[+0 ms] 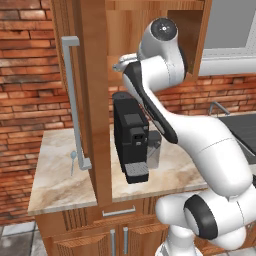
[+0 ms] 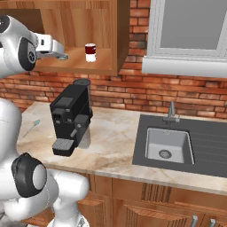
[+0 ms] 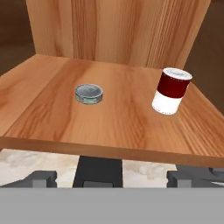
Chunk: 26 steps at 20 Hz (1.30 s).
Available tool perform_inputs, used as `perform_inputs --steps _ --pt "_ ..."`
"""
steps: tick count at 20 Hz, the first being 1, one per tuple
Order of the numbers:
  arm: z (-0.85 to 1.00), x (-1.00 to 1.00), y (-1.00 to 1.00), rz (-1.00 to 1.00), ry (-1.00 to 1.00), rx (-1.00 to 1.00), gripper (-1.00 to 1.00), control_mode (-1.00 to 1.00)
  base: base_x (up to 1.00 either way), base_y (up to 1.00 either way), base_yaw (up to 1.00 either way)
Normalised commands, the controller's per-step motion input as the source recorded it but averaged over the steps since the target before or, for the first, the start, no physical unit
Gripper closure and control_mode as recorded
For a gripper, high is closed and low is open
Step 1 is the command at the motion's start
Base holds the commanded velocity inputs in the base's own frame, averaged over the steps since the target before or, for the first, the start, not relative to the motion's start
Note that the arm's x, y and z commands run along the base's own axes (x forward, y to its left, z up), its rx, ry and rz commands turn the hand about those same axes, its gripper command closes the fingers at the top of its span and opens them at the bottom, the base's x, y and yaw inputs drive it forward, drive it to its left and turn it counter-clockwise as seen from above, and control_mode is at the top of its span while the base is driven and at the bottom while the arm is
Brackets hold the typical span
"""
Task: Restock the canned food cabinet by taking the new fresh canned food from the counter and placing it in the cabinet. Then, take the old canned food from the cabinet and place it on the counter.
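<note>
Two cans sit on the inner shelf of the wall cabinet (image 3: pixel 109 118), well apart from each other. In the hand view the flat grey tin (image 3: pixel 89 94) lies left of centre, lid up, and the red-and-white can (image 3: pixel 171 91) stands upright to the right, nearer the shelf's right edge. Neither touches the back panel.

The gripper (image 3: pixel 109 178) hangs just in front of the shelf's front edge, outside the cabinet, with its two dark fingertips (image 3: pixel 40 178) spread wide, one low at the left and one low at the right of the hand view. Nothing lies between them. The flat grey tin sits ahead of the claw and slightly toward its left fingertip, further back on the shelf; the red-and-white can is ahead and toward the right fingertip. Both cans are clear of the fingers.

In the right base view the gripper (image 2: pixel 62 56) reaches toward the shelf from the left, level with the board, and the red-and-white can (image 2: pixel 90 52) stands just beyond it to the right. The cabinet's tall door (image 1: pixel 90 100) with its long grey bar handle (image 1: pixel 75 100) stands swung open in the left base view.

Below, a black coffee machine (image 2: pixel 70 116) stands on the marbled counter (image 2: pixel 115 142), with a steel sink (image 2: pixel 167 145) set into the counter to its right.
</note>
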Motion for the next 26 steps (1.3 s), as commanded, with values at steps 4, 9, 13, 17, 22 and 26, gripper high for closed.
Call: perform_inputs --steps 4,9,13,17,22,26 --pt "-0.18 0.15 0.25 0.00 0.08 0.02 -1.00 -1.00 0.00 0.00 0.00" --pt "0.00 0.32 0.28 0.00 0.02 0.01 -1.00 -1.00 0.00 0.00 0.00" --pt "-0.05 0.33 0.06 0.00 0.03 0.00 -1.00 -1.00 0.00 0.00 0.00" --pt "-0.28 0.24 0.00 0.00 0.05 0.00 -1.00 -1.00 0.00 0.00 0.00" --pt "-0.41 0.21 0.00 0.00 0.06 0.00 -1.00 -1.00 0.00 0.00 0.00" --pt "-0.16 0.21 0.00 0.00 0.00 0.01 -1.00 -1.00 0.00 0.00 0.00"
